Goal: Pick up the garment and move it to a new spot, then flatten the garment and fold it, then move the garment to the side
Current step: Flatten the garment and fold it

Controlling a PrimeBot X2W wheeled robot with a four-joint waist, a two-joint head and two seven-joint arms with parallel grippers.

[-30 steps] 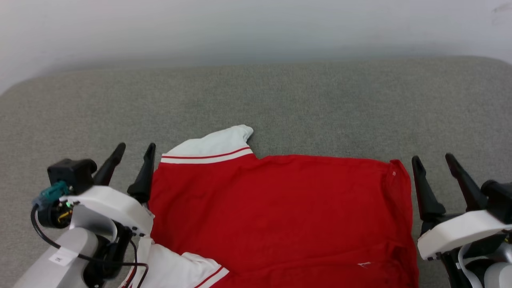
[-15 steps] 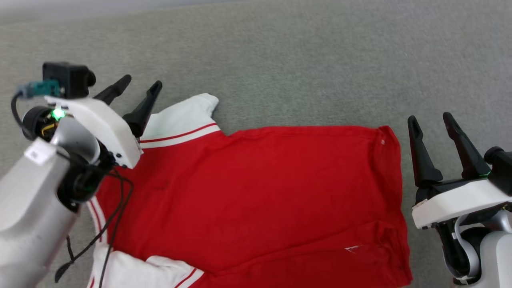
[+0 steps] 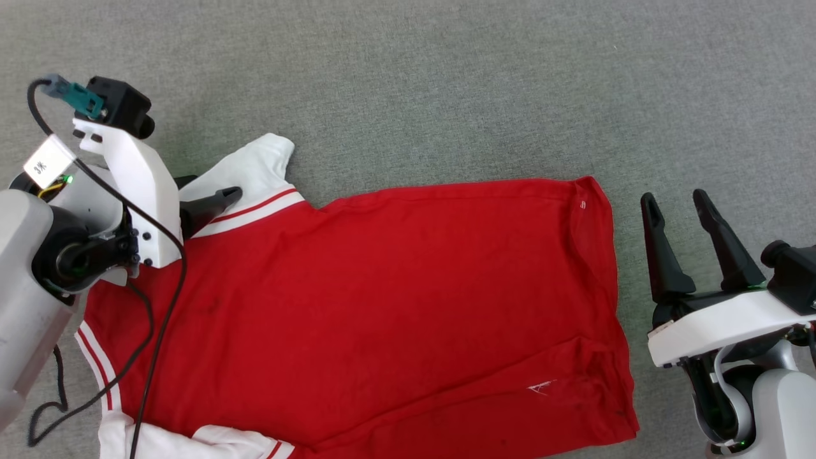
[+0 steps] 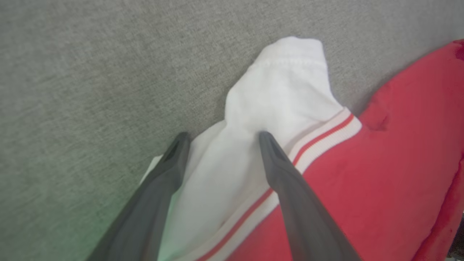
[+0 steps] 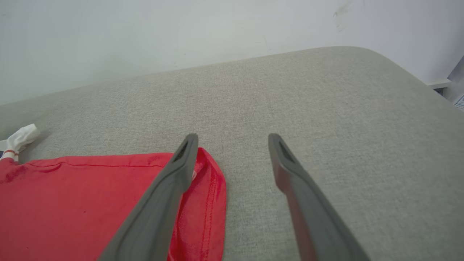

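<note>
Red shirt lies spread, flattening seemingly in hand: left gripper, wide, straddles the bunched sleeve, right gripper wide alongside; next, pinch and tug it flat.

I am looking down at the garment lying spread out on the cushion. Its far sleeve is sticking out at the left. My left gripper is hanging over that sleeve. My right gripper is hovering just beside the garment's right edge. A wall is standing behind the cushion.
</note>
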